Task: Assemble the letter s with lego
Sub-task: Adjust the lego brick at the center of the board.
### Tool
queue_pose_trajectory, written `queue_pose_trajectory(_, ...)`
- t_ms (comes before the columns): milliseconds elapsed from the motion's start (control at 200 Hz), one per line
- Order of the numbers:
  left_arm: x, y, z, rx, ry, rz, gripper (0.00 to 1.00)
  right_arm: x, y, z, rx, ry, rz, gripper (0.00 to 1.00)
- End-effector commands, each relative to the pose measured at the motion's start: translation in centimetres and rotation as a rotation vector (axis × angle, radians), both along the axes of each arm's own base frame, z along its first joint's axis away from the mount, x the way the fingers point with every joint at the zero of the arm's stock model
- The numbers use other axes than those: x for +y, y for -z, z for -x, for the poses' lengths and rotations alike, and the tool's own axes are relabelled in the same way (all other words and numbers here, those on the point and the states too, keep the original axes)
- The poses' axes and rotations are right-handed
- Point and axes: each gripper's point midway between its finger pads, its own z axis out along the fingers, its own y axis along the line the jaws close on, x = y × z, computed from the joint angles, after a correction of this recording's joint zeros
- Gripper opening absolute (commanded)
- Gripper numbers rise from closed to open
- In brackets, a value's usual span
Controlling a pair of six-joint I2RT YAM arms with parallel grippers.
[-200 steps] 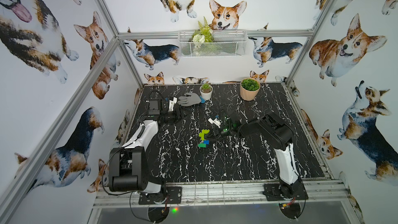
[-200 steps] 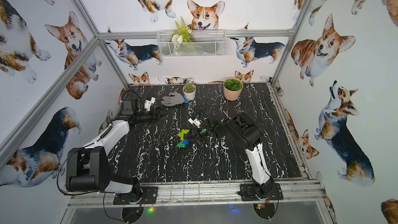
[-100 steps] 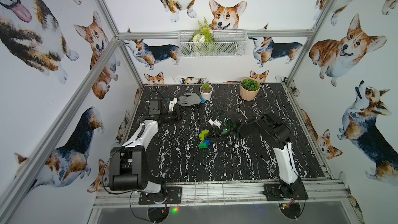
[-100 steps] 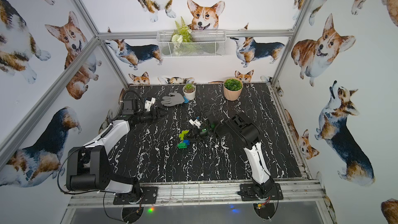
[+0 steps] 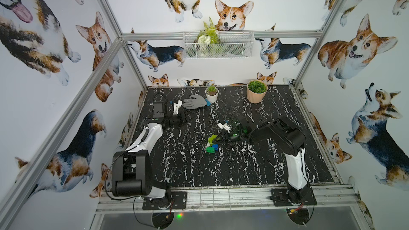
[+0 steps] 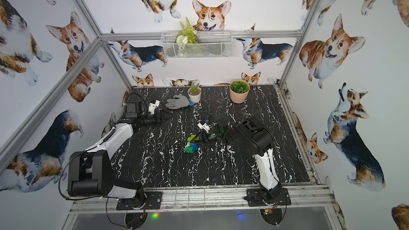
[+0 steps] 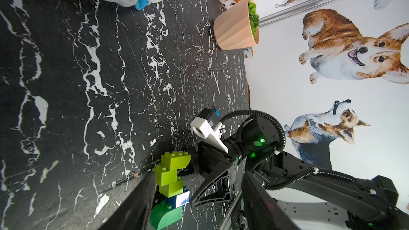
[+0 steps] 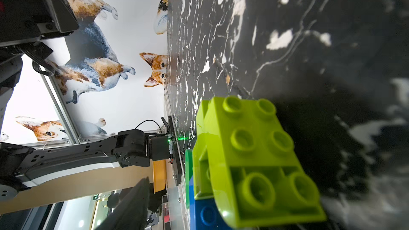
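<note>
1. The letter s (image 5: pixel 212 143) lay flat on the surface (image 5: pixel 243 169).
2. Your right tool (image 5: pixel 218 142) was apart at its lime-green end; the left tool (image 5: pixel 189 117) was apart, empty, well away.
3. Likely light and rigid with weak joints: pinch the flat sides.

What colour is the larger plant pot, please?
The pot is peach, best seen in the left wrist view.

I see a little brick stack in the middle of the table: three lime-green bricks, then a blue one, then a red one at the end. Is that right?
Almost. The last brick is dark green, not red. The left wrist view shows three lime-green bricks, then the blue brick, then that dark green one at the end.
</note>
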Motion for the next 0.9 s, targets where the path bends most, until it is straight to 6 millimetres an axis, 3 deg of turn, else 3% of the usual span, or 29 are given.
queue_pose_trajectory(0,-0.1,-0.4,0.1,-0.017,0.014,0.001,0.65,-1.1,1.9,-0.4,0.007,0.048,0.087,0.73)
queue_pose_trajectory(265,0.0,-0.6,-0.2,-0.024,0.010,-0.006,0.65,-3.0,2.1,-0.2,0.008,0.057,0.169,0.77)
queue_pose_trajectory(430,0.0,-0.7,-0.3,-0.024,0.011,-0.007,0.65,-3.9,2.5,-0.4,-0.001,0.079,0.244,0.86)
queue_pose_trajectory(896,0.3,-0.8,-0.4,-0.042,0.014,-0.042,0.65,-6.3,1.1,-0.6,-0.091,0.081,0.403,0.89)
